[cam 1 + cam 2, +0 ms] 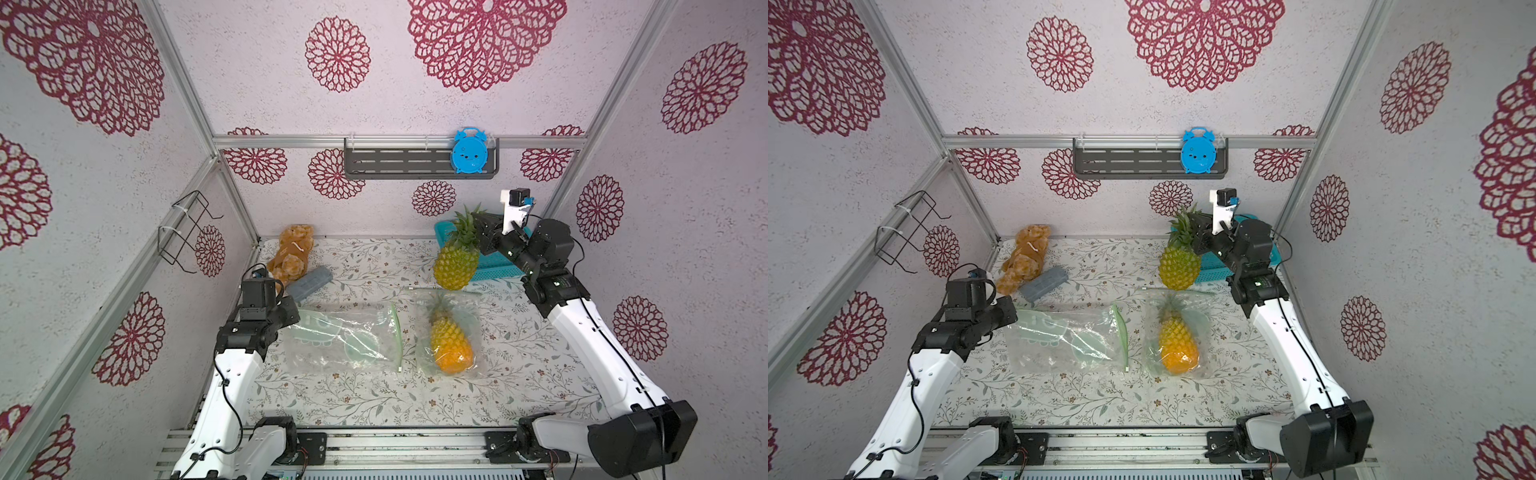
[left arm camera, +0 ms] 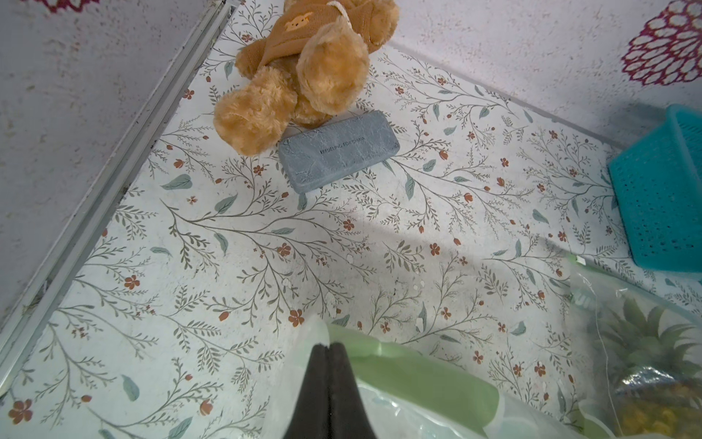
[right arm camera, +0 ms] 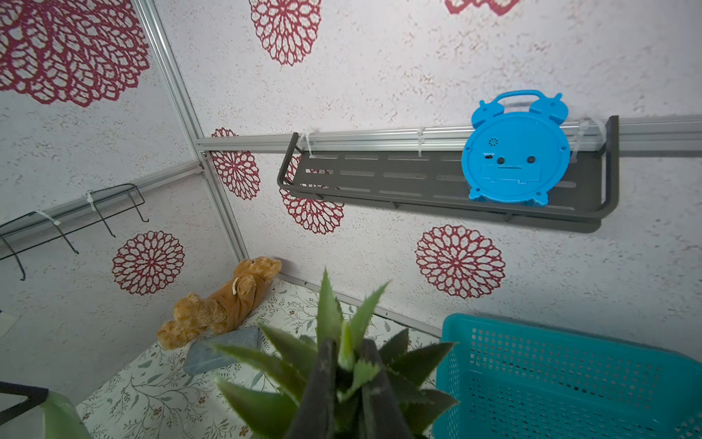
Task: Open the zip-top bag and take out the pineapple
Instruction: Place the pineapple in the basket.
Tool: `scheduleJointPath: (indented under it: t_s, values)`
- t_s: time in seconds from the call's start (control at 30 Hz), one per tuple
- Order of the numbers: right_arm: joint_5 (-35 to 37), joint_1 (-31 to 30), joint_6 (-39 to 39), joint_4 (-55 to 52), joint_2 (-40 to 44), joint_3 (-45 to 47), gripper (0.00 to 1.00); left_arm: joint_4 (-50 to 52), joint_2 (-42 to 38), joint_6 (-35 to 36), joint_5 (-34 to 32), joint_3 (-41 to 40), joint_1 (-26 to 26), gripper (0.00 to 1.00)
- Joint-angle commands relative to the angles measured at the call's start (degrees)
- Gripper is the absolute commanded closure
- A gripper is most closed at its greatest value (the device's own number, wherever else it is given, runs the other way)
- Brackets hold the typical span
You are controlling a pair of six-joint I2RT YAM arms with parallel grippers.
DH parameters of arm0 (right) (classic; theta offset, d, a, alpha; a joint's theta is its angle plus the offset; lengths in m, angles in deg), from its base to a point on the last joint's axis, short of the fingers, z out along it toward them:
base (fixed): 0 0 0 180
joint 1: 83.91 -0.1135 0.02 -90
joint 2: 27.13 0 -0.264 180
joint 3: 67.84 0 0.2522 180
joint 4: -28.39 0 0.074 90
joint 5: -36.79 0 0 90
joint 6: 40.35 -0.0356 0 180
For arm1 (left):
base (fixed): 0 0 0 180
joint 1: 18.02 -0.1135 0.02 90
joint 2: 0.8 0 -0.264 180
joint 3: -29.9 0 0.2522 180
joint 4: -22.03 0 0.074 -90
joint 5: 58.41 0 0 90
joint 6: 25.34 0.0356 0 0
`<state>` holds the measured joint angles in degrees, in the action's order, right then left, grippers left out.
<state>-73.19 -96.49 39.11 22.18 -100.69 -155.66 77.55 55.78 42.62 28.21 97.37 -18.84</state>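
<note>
While aloft, pineapple (image 1: 456,262) vertical, crown (image 1: 465,226) up.

The desk (image 1: 374,399) is bare along its near edge and the middle of its far edge. A teddy bear (image 1: 291,251) and grey case (image 1: 309,282) fill the far left corner, a basket (image 1: 494,272) the far right, a hanging pineapple (image 1: 455,262) before it. An empty bag (image 1: 340,340) and a full bag (image 1: 428,353) cover the centre.

Probably a lab test booth: aluminium frame (image 1: 291,142), flower-papered panels (image 1: 249,62).
</note>
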Motion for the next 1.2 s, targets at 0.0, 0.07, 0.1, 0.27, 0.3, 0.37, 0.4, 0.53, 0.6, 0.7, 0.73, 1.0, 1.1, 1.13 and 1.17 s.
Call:
scheduleJointPath:
  t_s: [0.0, 0.07, 0.1, 0.27, 0.3, 0.37, 0.4, 0.53, 0.6, 0.7, 0.73, 1.0, 1.1, 1.13, 1.17]
  values:
    - [-5.73, 3.15, -4.21, 11.95, -0.44, -4.70, 1.00, -3.12, -2.08, 1.74, 1.64, -2.13, -0.41, 1.00]
    - [-7.04, 4.97, -5.39, 12.49, -2.32, -5.91, 1.00, -3.66, -2.93, 1.74, 2.15, -2.56, -0.58, 1.00]
    - [-8.04, 6.00, -6.04, 12.95, -3.30, -6.53, 1.00, -3.77, -3.20, 1.74, 2.31, -2.71, -0.67, 1.00]
    - [-8.72, 9.36, -7.33, 16.20, -6.66, -7.59, 1.00, -2.94, -3.67, 2.19, 1.68, -3.00, -1.10, 1.00]
    - [-8.33, 9.93, -7.52, 16.78, -7.19, -7.67, 1.00, -2.83, -3.71, 2.28, 1.54, -3.00, -1.18, 1.00]
    - [-7.82, 11.01, -7.93, 17.86, -8.09, -7.93, 1.00, -2.82, -3.75, 2.29, 1.60, -3.09, -1.28, 1.00]
    - [-7.45, 11.50, -8.17, 18.30, -8.51, -8.12, 1.00, -2.83, -3.84, 2.27, 1.61, -3.09, -1.36, 1.00]
    - [-4.81, 13.00, -8.87, 19.59, -11.15, -9.17, 1.00, -2.90, -3.97, 2.36, 2.44, -3.17, -1.86, 1.00]
    - [-1.77, 13.44, -8.97, 20.26, -12.14, -9.10, 1.00, -3.01, -3.84, 2.33, 3.08, -3.18, -1.97, 1.00]
    - [4.26, 13.88, -9.15, 21.57, -13.51, -8.56, 1.00, -2.91, -3.83, 2.38, 3.43, -3.18, -2.25, 1.00]
    - [5.86, 13.98, -9.17, 21.86, -14.00, -8.56, 1.00, -2.92, -3.84, 2.36, 3.50, -3.18, -2.34, 1.00]
    - [14.60, 14.08, -6.74, 24.84, -19.12, -10.05, 1.00, -2.91, -3.83, 2.39, 4.10, -3.20, -2.92, 1.00]
    - [17.79, 14.07, -4.34, 24.20, -21.69, -12.19, 1.00, -2.91, -3.84, 2.36, 4.32, -3.26, -3.01, 1.00]
    - [18.47, 14.11, -3.41, 23.90, -22.45, -12.97, 1.00, -2.96, -3.84, 2.40, 4.26, -3.26, -3.05, 1.00]
    - [19.24, 14.12, -2.66, 23.55, -23.47, -13.81, 1.00, -2.92, -3.83, 2.36, 4.26, -3.26, -3.13, 1.00]
